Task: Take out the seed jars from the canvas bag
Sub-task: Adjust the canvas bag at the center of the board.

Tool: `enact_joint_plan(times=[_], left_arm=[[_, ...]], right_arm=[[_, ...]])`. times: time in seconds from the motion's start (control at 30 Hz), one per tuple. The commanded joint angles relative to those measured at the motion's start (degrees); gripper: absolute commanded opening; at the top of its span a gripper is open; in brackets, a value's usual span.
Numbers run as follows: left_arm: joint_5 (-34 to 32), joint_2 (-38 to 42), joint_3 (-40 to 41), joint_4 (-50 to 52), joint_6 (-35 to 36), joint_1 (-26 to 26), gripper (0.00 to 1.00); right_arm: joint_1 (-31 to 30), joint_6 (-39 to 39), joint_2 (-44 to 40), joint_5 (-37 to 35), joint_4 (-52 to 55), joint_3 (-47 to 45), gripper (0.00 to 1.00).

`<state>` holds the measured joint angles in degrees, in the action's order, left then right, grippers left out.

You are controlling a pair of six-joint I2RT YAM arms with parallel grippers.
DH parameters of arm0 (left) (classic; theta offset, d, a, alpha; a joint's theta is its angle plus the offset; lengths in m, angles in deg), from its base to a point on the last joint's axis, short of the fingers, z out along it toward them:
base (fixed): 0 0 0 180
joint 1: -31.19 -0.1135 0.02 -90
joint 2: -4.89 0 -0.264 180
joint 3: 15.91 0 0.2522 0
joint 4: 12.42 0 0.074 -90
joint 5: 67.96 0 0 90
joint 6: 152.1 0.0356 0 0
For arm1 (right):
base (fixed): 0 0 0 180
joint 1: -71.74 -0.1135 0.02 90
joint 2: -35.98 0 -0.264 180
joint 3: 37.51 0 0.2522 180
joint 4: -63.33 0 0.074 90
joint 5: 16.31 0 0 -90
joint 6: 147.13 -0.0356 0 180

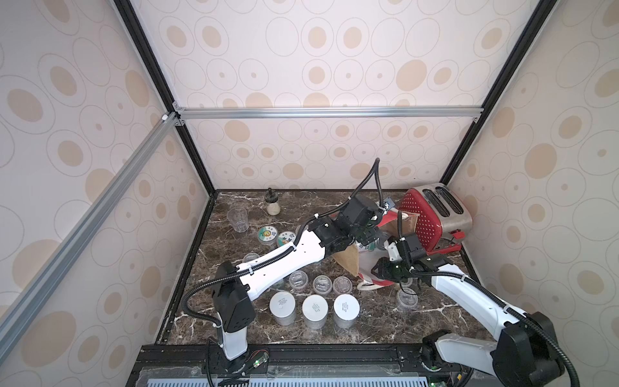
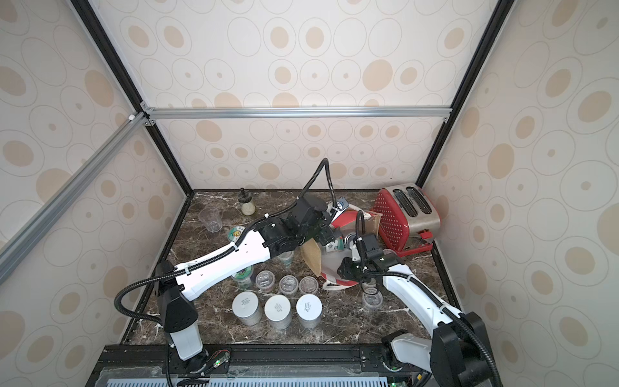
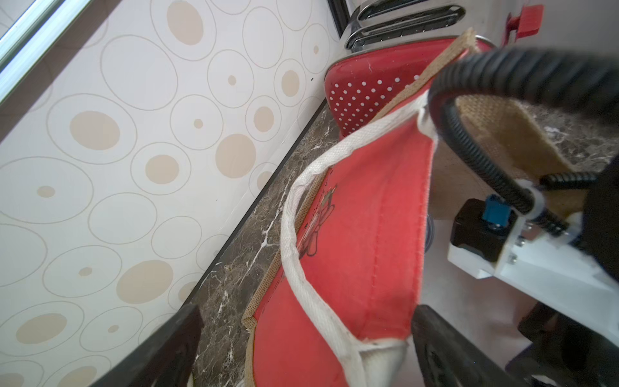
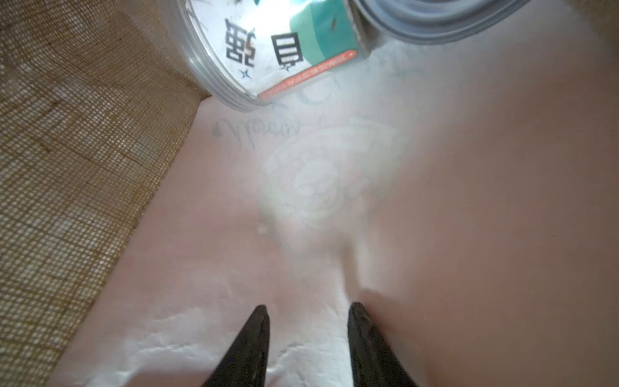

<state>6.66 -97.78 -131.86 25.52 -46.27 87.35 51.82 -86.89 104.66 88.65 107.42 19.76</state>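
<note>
the canvas bag (image 1: 346,264) lies on its side on the marble table (image 1: 375,325), just beside the red dotted toaster (image 1: 432,214), with its mouth turned toward the near edge. our left gripper (image 3: 304,315) has its jaws spread wide. one finger sits on either side of the bag's red side panel and white rope handle (image 3: 294,254), and as far as we can see it pinches neither. our right gripper (image 4: 306,311) is inside the bag over the white lining, its jaws only a narrow gap apart with nothing between them. deeper in, a labelled jar (image 4: 278,50) lies on its side against the jute wall, and the grey rim of a second jar (image 4: 435,20) is just beside it. out on the table we see three white-lidded jars (image 1: 315,310) upright in a row at the front. three short clear jars (image 1: 322,284) stand in a row just behind them, and one more clear jar (image 1: 407,298) sits beside the right arm. two flower-lidded jars (image 1: 268,234) stand farther back, near the left arm. a faceted tumbler (image 1: 237,219) and a glass shaker (image 1: 272,204) stand toward the far left corner, well apart from the bag.
</note>
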Motion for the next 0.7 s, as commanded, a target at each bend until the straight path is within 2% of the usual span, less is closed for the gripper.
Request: enact_joint_plan(times=[0.0, 0.17, 0.53, 0.6, 0.67], left_arm=[[4.4, 3.8, 0.3, -1.2, 0.9, 0.4, 0.98], [6.8, 4.7, 1.1, -2.0, 1.5, 0.3, 0.98], [-4.6, -6.2, -6.9, 6.4, 5.5, 0.2, 0.98], [-5.8, -7.8, -8.8, 7.4, 5.8, 0.2, 0.94], [-6.1, -9.1, -10.7, 8.4, 5.9, 0.2, 0.84]], right_arm=[[-0.3, -0.5, 0.5, -0.9, 0.0, -1.5, 0.42], [-0.3, -0.9, 0.8, -0.7, -0.7, -2.1, 0.42], [-0.3, -0.9, 0.1, -1.0, -0.3, -2.3, 0.42], [-0.2, -0.9, 0.1, -1.2, -0.3, -2.5, 0.42], [-0.3, -0.9, 0.1, -1.2, -0.4, -2.6, 0.42]])
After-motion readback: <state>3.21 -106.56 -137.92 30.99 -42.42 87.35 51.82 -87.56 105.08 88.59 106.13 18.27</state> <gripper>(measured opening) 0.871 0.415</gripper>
